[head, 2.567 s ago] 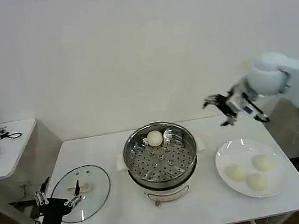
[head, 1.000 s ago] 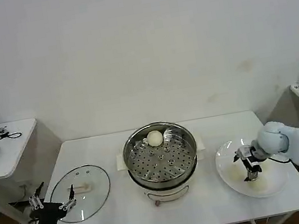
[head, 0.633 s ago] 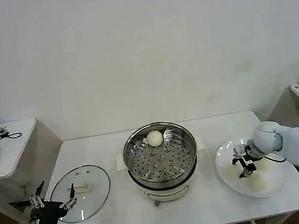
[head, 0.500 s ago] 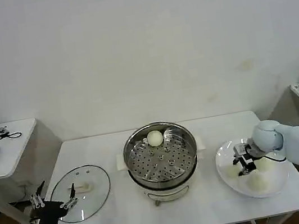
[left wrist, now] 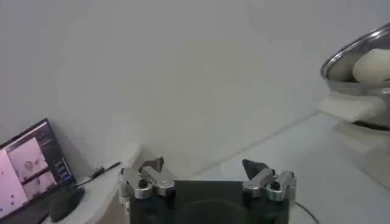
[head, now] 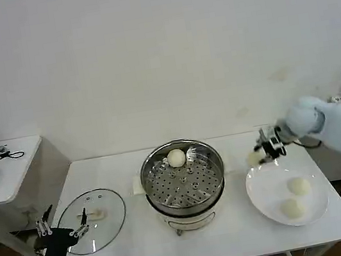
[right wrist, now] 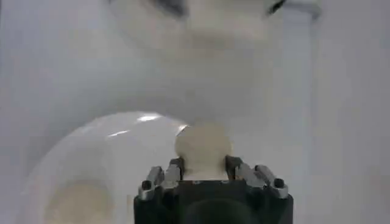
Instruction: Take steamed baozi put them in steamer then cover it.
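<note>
With one small round creamy-white dough bun [head: 176, 158] already sitting on the perforated tray at the back of the round shiny stainless-steel steamer pot [head: 182, 179], counting roughly a quarter of the loading as done.

Second creamy-white bun [head: 254, 157] in transit: pinched between the right gripper [head: 259, 155] fingers, lifted off the flat white plate [head: 265, 200], hanging over the tabletop [head: 137, 247] between plate and steamer, nearer the plate's far edge. Right wrist view confirms fingers [right wrist: 235, 169] closed snug on either side of the bun, plate below and behind.

Two more creamy-white buns left on the plate: one toward the far right [head: 298, 186], one nearer the front [head: 292, 208], close together.

Round clear glass lid with metal rim and pale cream bar handle [head: 94, 219] lying flat on the tabletop left of the steamer, well apart from it, not yet placed.

Left gripper [head: 62, 231] parked at the tabletop's front-left edge, just beside the lid; fingers [left wrist: 258, 173] spread wide, holding nothing.

Remaining, as judged: drop the held bun onto the tray clear of the first, fetch the two plate buns, then cover. Likely a left-arm job for the lid, given its position.
</note>
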`<action>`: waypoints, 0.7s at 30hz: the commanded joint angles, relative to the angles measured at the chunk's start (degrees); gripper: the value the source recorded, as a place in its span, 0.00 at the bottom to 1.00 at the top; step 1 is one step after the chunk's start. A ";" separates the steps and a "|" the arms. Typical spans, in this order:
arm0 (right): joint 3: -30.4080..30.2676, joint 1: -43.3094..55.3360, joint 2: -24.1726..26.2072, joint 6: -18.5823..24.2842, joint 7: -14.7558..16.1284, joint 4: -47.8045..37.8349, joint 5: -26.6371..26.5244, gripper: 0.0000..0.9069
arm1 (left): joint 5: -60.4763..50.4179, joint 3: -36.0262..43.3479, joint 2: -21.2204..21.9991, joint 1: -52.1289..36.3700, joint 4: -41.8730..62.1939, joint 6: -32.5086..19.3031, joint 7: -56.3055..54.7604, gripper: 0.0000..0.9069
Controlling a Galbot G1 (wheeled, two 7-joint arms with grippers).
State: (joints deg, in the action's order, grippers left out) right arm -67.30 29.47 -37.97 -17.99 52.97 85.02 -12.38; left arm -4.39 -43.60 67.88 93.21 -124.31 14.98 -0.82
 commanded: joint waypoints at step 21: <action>-9.30 0.60 -32.39 -17.14 -10.74 -8.22 -27.22 0.60 | 1.07 -3.06 0.19 -0.24 0.04 -0.07 0.03 1.00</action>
State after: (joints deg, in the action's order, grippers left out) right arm -76.13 35.00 -61.48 -31.35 44.80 84.38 -34.69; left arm -3.31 -46.33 68.08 92.98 -124.26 14.92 -0.80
